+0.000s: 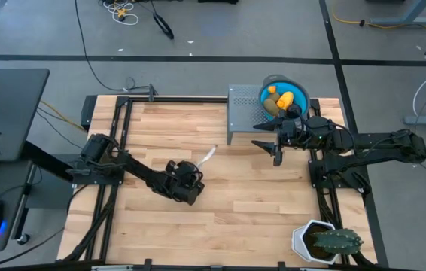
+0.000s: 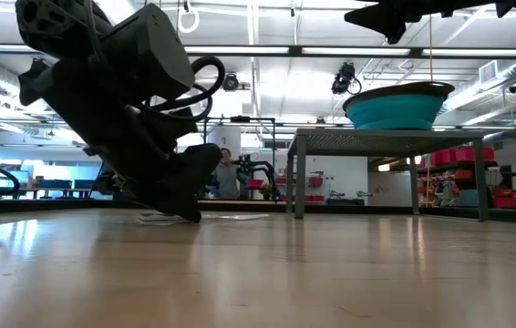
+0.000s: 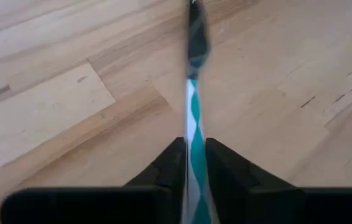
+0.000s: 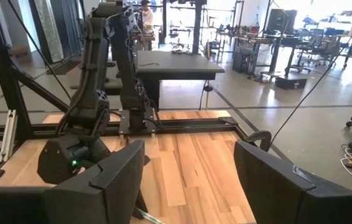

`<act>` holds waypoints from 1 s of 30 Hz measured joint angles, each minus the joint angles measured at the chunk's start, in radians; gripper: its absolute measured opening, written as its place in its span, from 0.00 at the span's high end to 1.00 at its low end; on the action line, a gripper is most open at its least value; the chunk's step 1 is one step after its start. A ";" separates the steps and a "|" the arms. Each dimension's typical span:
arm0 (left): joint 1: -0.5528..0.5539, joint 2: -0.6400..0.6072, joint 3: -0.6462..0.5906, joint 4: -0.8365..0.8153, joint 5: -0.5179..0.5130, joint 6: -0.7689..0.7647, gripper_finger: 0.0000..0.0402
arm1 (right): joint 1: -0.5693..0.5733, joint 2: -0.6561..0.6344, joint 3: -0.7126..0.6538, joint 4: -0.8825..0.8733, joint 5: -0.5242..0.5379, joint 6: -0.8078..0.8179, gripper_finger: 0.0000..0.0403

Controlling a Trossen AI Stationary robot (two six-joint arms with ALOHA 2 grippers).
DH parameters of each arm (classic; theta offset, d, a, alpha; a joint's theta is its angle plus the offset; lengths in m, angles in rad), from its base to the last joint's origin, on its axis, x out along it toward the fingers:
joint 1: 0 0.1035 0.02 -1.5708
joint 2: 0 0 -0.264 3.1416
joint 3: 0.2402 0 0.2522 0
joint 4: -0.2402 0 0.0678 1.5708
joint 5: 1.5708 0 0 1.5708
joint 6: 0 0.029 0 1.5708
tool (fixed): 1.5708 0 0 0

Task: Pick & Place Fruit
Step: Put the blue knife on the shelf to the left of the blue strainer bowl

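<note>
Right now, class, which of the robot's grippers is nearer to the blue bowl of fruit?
Right. The right gripper hangs beside the bowl on its grey stand. The left gripper is across the table, fingers pinching the stick.

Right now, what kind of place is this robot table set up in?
Most likely a robotics lab or workshop. Beyond the wooden table there are other benches carrying robot arms, office chairs and desks, loose cables on the grey floor, and exposed ceiling ducts and lights.

Grey floor (image 1: 220,30) w/ cables, bright ceiling lights (image 2: 267,50).
</note>
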 joint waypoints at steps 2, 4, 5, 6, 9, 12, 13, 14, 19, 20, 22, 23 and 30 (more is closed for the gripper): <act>-0.004 0.000 0.000 -0.001 -0.004 -0.015 0.88 | 0.000 0.000 0.000 0.000 0.000 0.000 0.36; -0.005 0.001 -0.001 -0.002 -0.004 -0.024 0.89 | 0.000 0.000 0.000 0.000 0.000 0.000 0.36; -0.005 0.001 -0.001 -0.003 -0.004 -0.032 0.89 | 0.000 0.000 0.000 0.000 0.000 0.000 0.36; -0.005 0.001 -0.001 -0.003 -0.004 -0.036 0.89 | 0.000 0.000 0.000 0.000 0.000 0.000 0.36; -0.006 0.001 -0.001 -0.003 -0.004 -0.046 0.87 | 0.000 0.000 0.000 0.000 0.000 0.000 0.36; -0.006 -0.002 -0.001 -0.003 -0.004 -0.064 0.84 | 0.000 0.000 0.000 0.000 0.000 0.000 0.36; -0.006 -0.007 -0.002 -0.003 -0.001 -0.067 0.84 | 0.000 0.000 0.000 0.000 0.000 0.000 0.36; -0.005 -0.014 -0.002 -0.003 0.005 -0.068 0.84 | 0.000 0.000 0.000 0.000 0.000 0.000 0.36; -0.008 -0.078 -0.006 -0.019 0.070 -0.065 0.89 | 0.000 0.000 0.000 0.000 0.000 0.000 0.36; -0.008 -0.091 -0.006 -0.018 0.082 -0.066 0.89 | 0.000 0.000 0.000 0.000 0.000 0.000 0.36; -0.010 -0.116 -0.006 -0.016 0.077 -0.067 0.89 | 0.000 0.000 0.000 0.000 0.000 0.000 0.36; -0.009 -0.124 -0.006 -0.012 0.067 -0.071 0.88 | 0.000 0.000 0.000 0.000 0.000 0.000 0.36; -0.007 -0.133 -0.005 -0.010 0.025 -0.149 0.86 | 0.000 0.000 0.000 0.000 0.000 0.000 0.36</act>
